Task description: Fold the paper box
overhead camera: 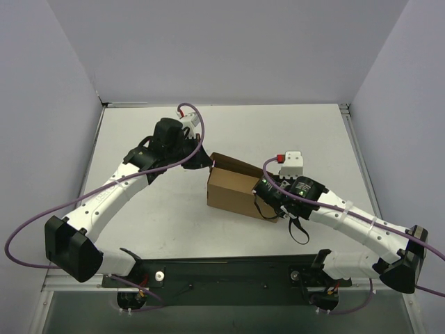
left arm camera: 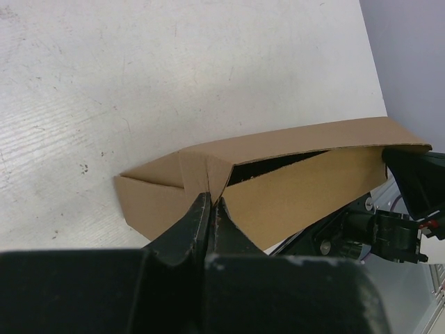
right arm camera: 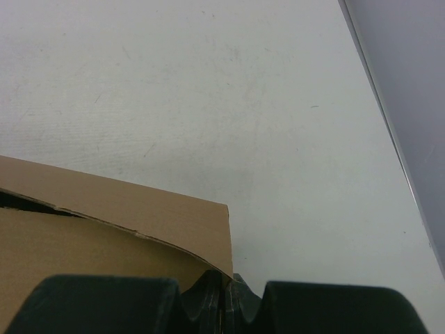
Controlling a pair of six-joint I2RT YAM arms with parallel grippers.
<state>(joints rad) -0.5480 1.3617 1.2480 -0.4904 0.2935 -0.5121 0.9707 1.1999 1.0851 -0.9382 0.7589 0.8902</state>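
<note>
The paper box is plain brown cardboard, partly folded, standing on the white table mid-right. My left gripper is at its far left corner. In the left wrist view the gripper is shut, pinching a folded flap of the box, whose top gapes open. My right gripper is at the box's near right corner. In the right wrist view the gripper is shut on the corner edge of the box's upper panel. The box's inside is mostly hidden.
A small white cable mount with a red plug sits on top of the right gripper. Purple cables loop off both arms. Grey walls close in the table at the back and sides.
</note>
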